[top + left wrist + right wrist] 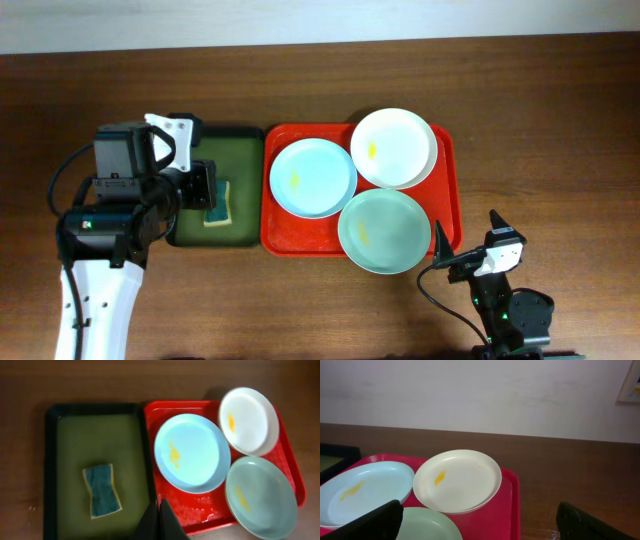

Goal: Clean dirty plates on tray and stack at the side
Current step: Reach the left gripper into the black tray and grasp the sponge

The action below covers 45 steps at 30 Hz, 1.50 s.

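Observation:
The red tray (276, 236) holds three plates: a white one (393, 148) at the back right, a light blue one (312, 177) at the left and a mint green one (384, 230) at the front. Each has a small yellow smear. The white plate rests partly over the others' rims. My left gripper (212, 186) is shut and empty, above the dark green tray. In the left wrist view its fingertips (160, 510) meet over the seam between the two trays. My right gripper (468, 235) is open and empty beside the red tray's front right corner (507, 495).
A dark green black-rimmed tray (240, 140) lies left of the red tray. A blue-and-yellow sponge (218, 205) lies in it, and shows in the left wrist view (102, 490). Bare wooden table surrounds both trays. A white wall stands behind the table.

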{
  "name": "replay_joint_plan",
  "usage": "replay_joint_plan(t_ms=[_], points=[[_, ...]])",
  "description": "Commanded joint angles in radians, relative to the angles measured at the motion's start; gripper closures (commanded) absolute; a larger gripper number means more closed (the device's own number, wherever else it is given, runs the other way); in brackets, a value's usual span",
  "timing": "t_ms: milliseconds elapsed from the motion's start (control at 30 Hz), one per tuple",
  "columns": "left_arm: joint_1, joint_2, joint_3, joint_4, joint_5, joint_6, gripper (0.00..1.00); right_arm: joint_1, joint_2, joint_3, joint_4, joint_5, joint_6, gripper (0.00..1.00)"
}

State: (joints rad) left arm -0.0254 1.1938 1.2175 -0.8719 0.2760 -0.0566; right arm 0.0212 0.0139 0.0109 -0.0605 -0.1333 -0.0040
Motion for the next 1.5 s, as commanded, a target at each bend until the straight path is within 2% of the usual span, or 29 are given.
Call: replay_joint_plan(t_ms=[0, 167, 267, 400, 433, 500, 533, 600, 767, 867, 1233, 1300, 1467], points=[[0.002, 0.003, 0.019, 0.003, -0.050, -0.056, 0.95, 0.006, -0.005, -0.005, -0.005, -0.013, 0.001, 0.02], [0.002, 0.027, 0.019, 0.002, -0.056, -0.056, 0.91, 0.006, -0.005, -0.005, -0.005, -0.013, 0.000, 0.02], [0.002, 0.058, 0.019, 0.003, -0.065, -0.072, 1.00, 0.006, -0.005, -0.005, -0.005, -0.013, 0.000, 0.01], [0.002, 0.145, 0.036, -0.016, -0.090, -0.085, 0.99, 0.006, -0.005, -0.005, -0.005, -0.013, 0.000, 0.02], [0.002, 0.177, 0.036, -0.036, -0.090, -0.085, 0.96, 0.006, -0.005, -0.005, -0.005, -0.013, 0.001, 0.02], [0.000, 0.254, 0.036, -0.056, -0.084, -0.076, 0.70, 0.006, -0.005, -0.005, -0.005, -0.013, 0.001, 0.02], [0.000, 0.287, 0.036, -0.061, -0.122, -0.070, 0.65, 0.006, -0.005, -0.005, -0.005, -0.013, 0.000, 0.01], [0.005, 0.346, 0.036, -0.050, -0.227, -0.076, 0.65, 0.006, -0.005, -0.005, -0.005, -0.013, 0.000, 0.02], [0.004, 0.512, 0.036, -0.032, -0.226, -0.088, 0.64, 0.006, -0.005, -0.005, -0.005, -0.013, 0.001, 0.01], [0.004, 0.601, 0.036, -0.025, -0.273, -0.088, 0.64, 0.006, -0.005, -0.005, -0.005, -0.013, 0.000, 0.02], [0.004, 0.712, 0.025, 0.034, -0.277, -0.088, 0.67, 0.006, -0.005, -0.005, -0.005, -0.013, 0.000, 0.02], [0.004, 0.721, 0.024, 0.034, -0.277, -0.088, 0.73, 0.006, -0.005, -0.005, -0.005, -0.013, 0.000, 0.01], [0.004, 0.724, 0.006, 0.061, -0.277, -0.088, 0.75, 0.006, -0.005, -0.005, -0.005, -0.013, 0.001, 0.01]])
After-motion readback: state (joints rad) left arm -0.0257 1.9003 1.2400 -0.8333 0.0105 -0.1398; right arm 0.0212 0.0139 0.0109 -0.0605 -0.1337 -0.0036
